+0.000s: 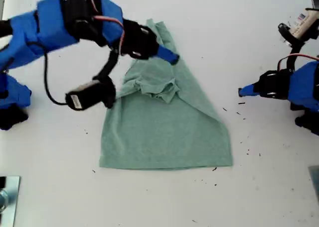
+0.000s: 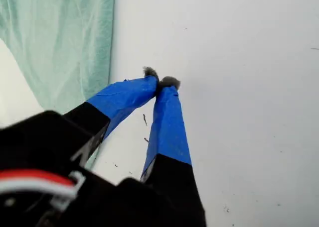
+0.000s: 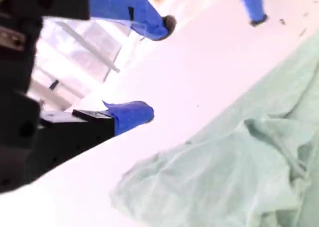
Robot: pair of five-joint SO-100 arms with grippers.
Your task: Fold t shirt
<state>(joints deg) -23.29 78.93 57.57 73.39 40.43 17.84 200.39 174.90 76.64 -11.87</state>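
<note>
One t shirt (image 1: 167, 132) lies on your white bench (image 1: 259, 18). Your first pincer (image 2: 160, 81) is closed, holding nothing; your second pincer (image 3: 157, 67) gapes wide above the cloth, also holding nothing.

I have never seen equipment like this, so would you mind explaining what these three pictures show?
These are two small blue robot arms at a white table. One picture looks down from above; the other two come from cameras on each arm's gripper. A pale green t shirt lies partly folded on the table. My first gripper, at the exterior view's right, is shut on nothing and off the shirt. My second gripper, reaching over the shirt's bunched upper part, is open and holds nothing.
</note>
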